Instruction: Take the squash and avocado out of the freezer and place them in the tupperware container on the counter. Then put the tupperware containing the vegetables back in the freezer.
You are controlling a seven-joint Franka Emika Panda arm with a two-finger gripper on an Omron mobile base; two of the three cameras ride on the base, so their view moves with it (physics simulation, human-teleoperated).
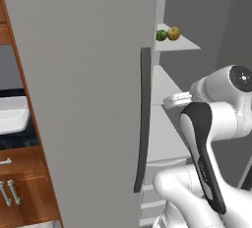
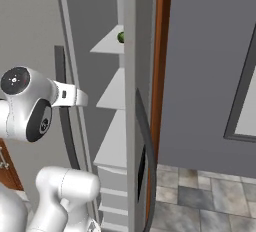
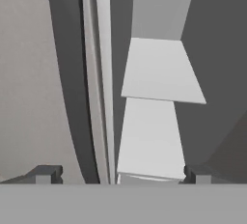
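The gripper [image 3: 120, 174] stands open and empty, its two finger tips set wide apart, facing into the open freezer [image 1: 88, 99] low before the pale shelves [image 3: 161, 68]. The avocado [image 1: 161, 35] and the squash [image 1: 173, 34] sit touching side by side on an upper shelf, avocado to the left. Far left, the tupperware container [image 1: 12, 114] rests on the counter [image 1: 19, 138], well apart from the freezer.

Brown wooden cabinets [image 1: 19, 192], silver handles [image 1: 10, 192]; grey tiled floor [image 2: 200, 201]; dark-framed panel [image 2: 245, 101].
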